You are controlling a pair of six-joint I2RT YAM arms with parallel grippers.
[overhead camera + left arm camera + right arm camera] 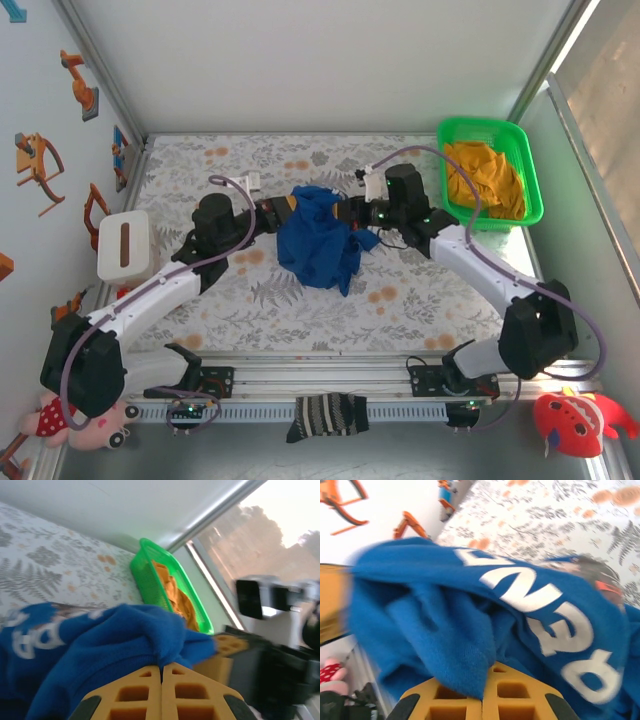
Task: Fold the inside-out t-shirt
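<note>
I have both arms reaching inward over the floral-print table (430, 300), elbows out and wrists facing each other. The left gripper (161, 676) is closed on a fold of the wrinkly royal-blue cloth t-shirt (318, 245). The right gripper (483, 682) pinches it too. The shirt is bunched between them at mid-table.

Bright daylight from right window (280, 520); wrist views blurred, sky overexposed.

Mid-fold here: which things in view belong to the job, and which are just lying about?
Job: blue t-shirt, left claw, right claw, both shut on it.
Lying about: green basket, orange-yellow cloth inside, striped sock, white tissue box.
</note>
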